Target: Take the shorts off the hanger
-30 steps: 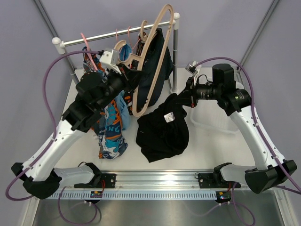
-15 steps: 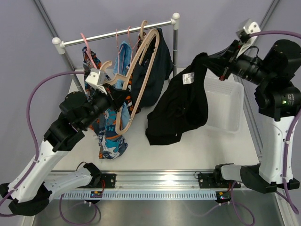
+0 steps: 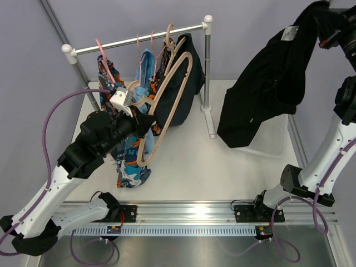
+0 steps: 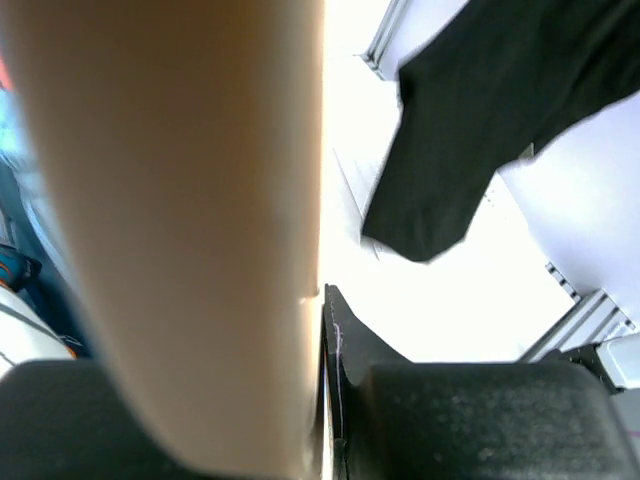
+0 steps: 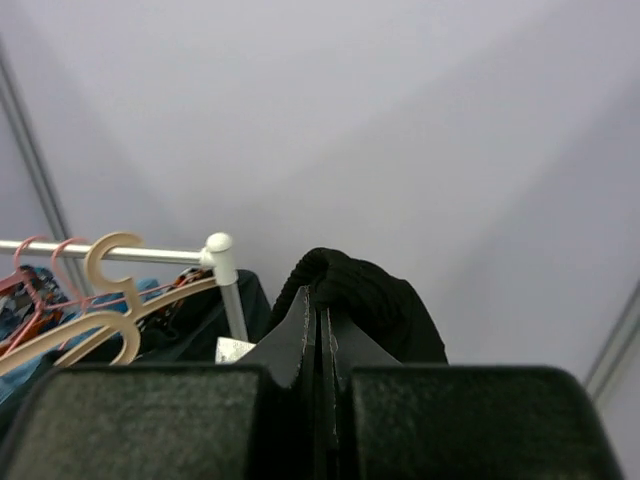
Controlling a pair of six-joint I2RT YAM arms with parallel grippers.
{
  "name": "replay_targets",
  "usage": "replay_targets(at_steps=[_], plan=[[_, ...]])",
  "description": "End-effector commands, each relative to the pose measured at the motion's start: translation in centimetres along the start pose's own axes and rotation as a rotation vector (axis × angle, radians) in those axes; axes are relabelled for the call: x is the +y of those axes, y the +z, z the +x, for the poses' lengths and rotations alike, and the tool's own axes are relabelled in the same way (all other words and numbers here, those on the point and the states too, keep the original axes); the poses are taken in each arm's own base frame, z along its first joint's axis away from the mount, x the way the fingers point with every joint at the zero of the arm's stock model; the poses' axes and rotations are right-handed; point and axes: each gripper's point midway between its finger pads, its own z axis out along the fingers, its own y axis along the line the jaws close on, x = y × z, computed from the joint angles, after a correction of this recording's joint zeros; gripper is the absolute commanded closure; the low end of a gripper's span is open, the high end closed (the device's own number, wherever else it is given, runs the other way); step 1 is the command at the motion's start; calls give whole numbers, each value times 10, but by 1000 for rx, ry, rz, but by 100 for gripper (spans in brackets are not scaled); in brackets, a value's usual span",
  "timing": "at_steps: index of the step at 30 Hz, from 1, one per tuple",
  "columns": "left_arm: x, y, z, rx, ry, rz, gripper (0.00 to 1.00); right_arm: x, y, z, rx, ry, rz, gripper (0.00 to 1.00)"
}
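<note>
Near the left side of the bench (image 3: 222, 167), the left fingers (image 4: 345, 340) are clamped on a pale wooden hanger (image 3: 167, 105), tilted in front of the hanging clothes. At the right edge, the right fingers (image 5: 295, 335) are pinched together on the plain black fabric shorts (image 3: 267, 78), dangling high above a white plastic bin (image 3: 272, 151), well apart from the hanger. Along the far edge, another dark pair (image 3: 181, 94) hangs from the white metal rail (image 3: 122, 43).

Robot lab cell. Plain lilac-grey panels (image 3: 250, 28) set around left arm (image 3: 83, 153), white table (image 3: 222, 167) spread beneath it, aluminium rail (image 3: 183, 210) bolted under its base, purple cable (image 3: 47, 130) routed along it, clothes rack (image 3: 207, 67) mounted ahead.
</note>
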Motion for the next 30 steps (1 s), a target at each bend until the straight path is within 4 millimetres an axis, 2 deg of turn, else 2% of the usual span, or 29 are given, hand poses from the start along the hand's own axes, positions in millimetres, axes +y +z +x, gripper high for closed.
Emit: replay_targets(at_steps=[1, 2, 4, 5, 9, 11, 14, 15, 17, 18, 19, 20, 21, 22, 23, 25, 26, 28, 29, 30], plan=[[-12, 3, -9, -36, -11, 55, 100, -7, -2, -35, -115, 8, 2, 100], [-12, 3, -9, -35, -9, 57, 100, -16, 0, -31, -107, 15, 19, 100], [-12, 5, -9, -31, -6, 55, 100, -23, 3, -23, -92, 20, 19, 100], [-12, 6, -7, -26, -6, 55, 100, -30, 6, -13, -71, 32, 23, 100], [-12, 8, -6, -19, -2, 54, 100, -41, 13, 0, -48, 39, 30, 100], [-12, 9, -6, -19, -2, 54, 100, -45, 17, 9, -28, 67, 19, 100], [-12, 10, -5, -16, -2, 53, 100, -38, 22, 32, 31, 162, -59, 100], [-11, 10, -5, -14, 1, 52, 100, -37, 24, 49, 71, 196, -89, 100], [-12, 12, -5, -12, 1, 51, 100, -24, 26, 63, 104, 192, -128, 100], [-11, 13, -5, -11, 0, 48, 100, -24, 28, 83, 145, 222, -136, 100], [-11, 14, -6, -11, 1, 43, 100, -7, 29, 88, 159, 226, -170, 100], [-9, 17, -2, 7, -1, 34, 100, -6, 32, 107, 196, 239, -178, 100], [-8, 17, -3, 14, -2, 22, 100, 6, 33, 113, 211, 255, -202, 100], [-7, 18, -2, 23, -3, 14, 100, 8, 33, 122, 226, 272, -201, 100], [-5, 21, -1, 32, -5, 4, 100, 4, 34, 148, 271, 316, -187, 100], [-3, 21, -1, 44, -8, -15, 100, 5, 32, 162, 282, 331, -179, 100], [-2, 22, 0, 47, -8, -23, 100, 0, 30, 187, 324, 371, -158, 100], [1, 24, 1, 60, -9, -42, 100, -2, 24, 207, 356, 381, -135, 100], [1, 25, -1, 56, -9, -44, 100, -7, 18, 235, 404, 409, -106, 100], [1, 27, -1, 61, -10, -47, 100, -7, 13, 249, 429, 419, -96, 100]])
